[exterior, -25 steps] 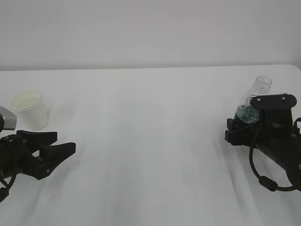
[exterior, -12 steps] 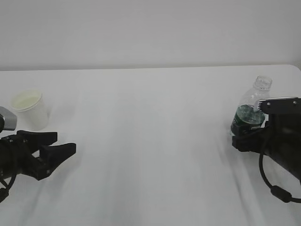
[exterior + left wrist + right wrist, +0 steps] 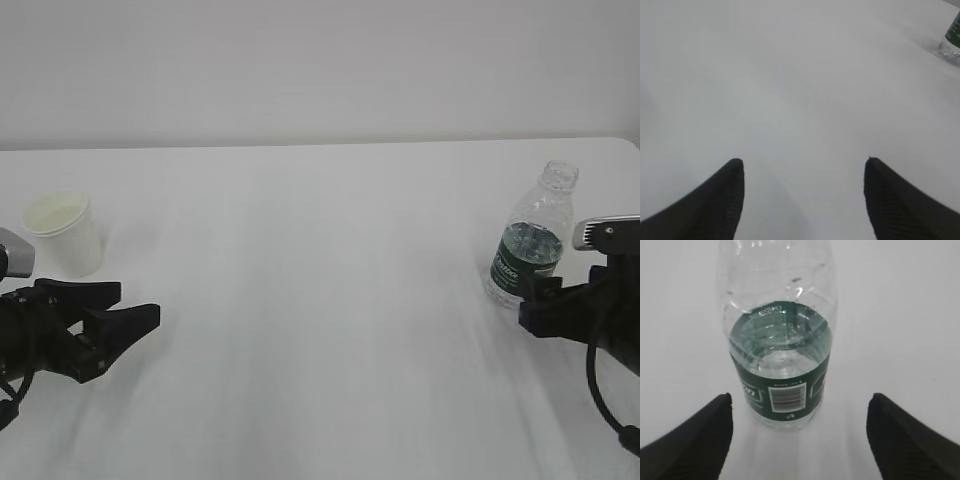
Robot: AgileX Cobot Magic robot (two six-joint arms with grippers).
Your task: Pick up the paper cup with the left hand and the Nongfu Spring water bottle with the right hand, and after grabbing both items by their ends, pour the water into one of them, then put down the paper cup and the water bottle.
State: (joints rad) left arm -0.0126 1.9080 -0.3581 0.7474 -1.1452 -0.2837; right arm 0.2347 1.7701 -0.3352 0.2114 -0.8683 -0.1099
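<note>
Where the white tabletop [image 3: 320, 300] meets its left edge, the paper cup [image 3: 64, 233] stands upright, its pale cream inside showing. Just in front of it, nearer the front edge, the left hand [image 3: 120, 320] rests low over the surface, its black jaws spread wide and holding nothing, apart from the cup. Near the right edge, the Nongfu Spring water bottle [image 3: 530, 240] stands upright and uncapped, with the water [image 3: 782, 357] reaching up to the top of its dark green label. The right hand [image 3: 535, 305] sits just beside the bottle's base, jaws wide, gripping nothing; its wrist view shows the fingertips [image 3: 700, 435] short of the bottle.
</note>
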